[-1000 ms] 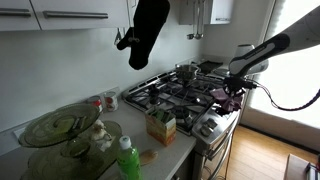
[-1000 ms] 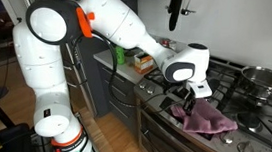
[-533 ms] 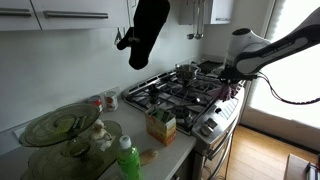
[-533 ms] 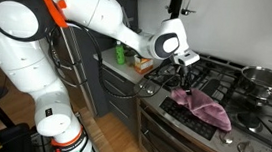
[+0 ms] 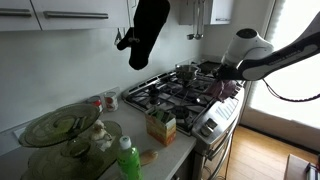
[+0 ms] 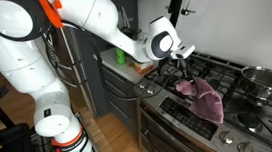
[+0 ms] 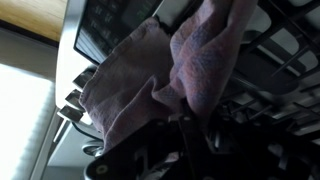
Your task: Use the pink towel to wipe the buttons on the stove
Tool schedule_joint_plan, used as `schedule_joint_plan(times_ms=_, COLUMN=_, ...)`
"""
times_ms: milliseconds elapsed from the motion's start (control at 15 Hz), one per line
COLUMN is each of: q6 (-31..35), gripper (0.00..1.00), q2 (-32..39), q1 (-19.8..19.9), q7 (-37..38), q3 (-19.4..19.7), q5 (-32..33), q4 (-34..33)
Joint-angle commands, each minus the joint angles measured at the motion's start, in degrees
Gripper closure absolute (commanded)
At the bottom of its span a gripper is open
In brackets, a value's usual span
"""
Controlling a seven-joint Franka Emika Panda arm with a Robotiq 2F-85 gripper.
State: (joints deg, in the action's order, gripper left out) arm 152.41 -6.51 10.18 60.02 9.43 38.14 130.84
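The pink towel (image 6: 203, 97) hangs bunched from my gripper (image 6: 183, 75) over the front burner grates of the stove (image 6: 237, 96). It also shows in an exterior view (image 5: 229, 93) and fills the wrist view (image 7: 150, 70). My gripper (image 5: 222, 84) is shut on the towel's upper edge; its dark fingers (image 7: 192, 135) show at the bottom of the wrist view. The row of stove buttons (image 6: 242, 147) runs along the front panel, below and in front of the towel. They also show in an exterior view (image 5: 211, 124) and in the wrist view (image 7: 76, 101).
A steel pot (image 6: 266, 79) stands on a back burner. A black oven mitt (image 5: 150, 30) hangs above the counter. A small box (image 5: 160, 126), a green bottle (image 5: 128, 160) and glass dishes (image 5: 58, 127) sit on the counter beside the stove.
My gripper has risen and moved back from the stove's front edge, lifting the towel off the front panel and over the grates.
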Motion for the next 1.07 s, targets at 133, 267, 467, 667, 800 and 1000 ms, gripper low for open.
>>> schedule_joint_plan(times_ms=133, q6=8.8, gripper=0.59, q2=1.2, q1=1.1, q7=-0.5, q3=0.3, q5=4.9, q4=0.7)
schedule_joint_plan(times_ms=267, q6=10.3, gripper=0.52, q2=1.3, q1=0.4, q7=-3.7, q3=0.5, q5=1.6, q4=1.5)
schedule_joint_plan(times_ms=467, q6=11.1, gripper=0.3, q2=-0.1, q1=-0.4, q7=-7.1, q3=0.4, q5=-2.3, q4=3.0)
schedule_joint_plan(times_ms=667, q6=8.2, gripper=0.08, q2=-4.1, q1=-2.0, q7=-10.8, q3=-0.2, q5=-6.8, q4=5.9)
schedule_joint_plan(times_ms=800, q6=6.2, gripper=0.0, q2=-7.4, q1=-3.7, q7=-14.6, q3=-0.1, q5=-10.8, q4=8.3)
schedule_joint_plan(times_ms=1000, q6=1.7, gripper=0.0, q2=-14.0, q1=-3.1, q7=-22.6, q3=-3.0, q5=-18.4, q4=12.8)
